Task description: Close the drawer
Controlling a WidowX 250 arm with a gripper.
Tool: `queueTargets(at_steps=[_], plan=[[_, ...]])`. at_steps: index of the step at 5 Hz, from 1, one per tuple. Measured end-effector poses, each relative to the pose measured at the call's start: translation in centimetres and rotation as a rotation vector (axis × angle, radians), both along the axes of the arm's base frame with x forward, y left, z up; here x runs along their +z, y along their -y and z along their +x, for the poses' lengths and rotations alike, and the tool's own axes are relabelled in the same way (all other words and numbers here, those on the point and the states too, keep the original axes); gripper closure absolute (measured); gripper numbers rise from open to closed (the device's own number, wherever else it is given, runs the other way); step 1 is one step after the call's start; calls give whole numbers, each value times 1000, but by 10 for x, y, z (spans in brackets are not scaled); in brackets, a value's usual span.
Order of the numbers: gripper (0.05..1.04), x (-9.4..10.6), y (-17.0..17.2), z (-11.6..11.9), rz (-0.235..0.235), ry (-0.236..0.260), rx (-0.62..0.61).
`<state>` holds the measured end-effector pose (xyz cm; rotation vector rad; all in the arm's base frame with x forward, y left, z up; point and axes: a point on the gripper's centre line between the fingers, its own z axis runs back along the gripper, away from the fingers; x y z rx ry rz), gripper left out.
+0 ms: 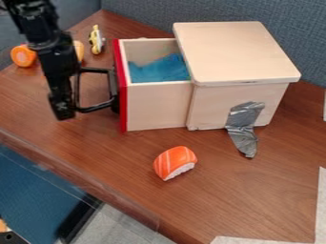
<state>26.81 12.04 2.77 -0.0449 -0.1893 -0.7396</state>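
On the far left of the brown table [255, 190] there is an orange round thing [23, 55]. Just to the right of it, the black gripper [64, 108] hangs down at the outer end of the black handle [115, 90]. The gripper is open, but I cannot tell if it touches this handle. Behind the arm, a small yellow toy [96, 40] lies at the far side. Next comes the drawer [157, 106], left of the middle; it has a red front and is pulled out toward the left, with blue cloth [159, 69] inside. The wooden box [235, 52] stands to its right. Nearer than the drawer lies an orange and white sushi toy [175, 163]. Grey tape [244, 125] goes from the near side of the box down to the table.
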Motion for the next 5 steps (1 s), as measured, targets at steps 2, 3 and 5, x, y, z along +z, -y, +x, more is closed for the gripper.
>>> queueTargets(at_steps=[2,3,5], plan=[[83,-14,18,22,-3,-7,8],[83,-10,31,40,-13,2,2],[83,-6,50,70,-47,0,24]])
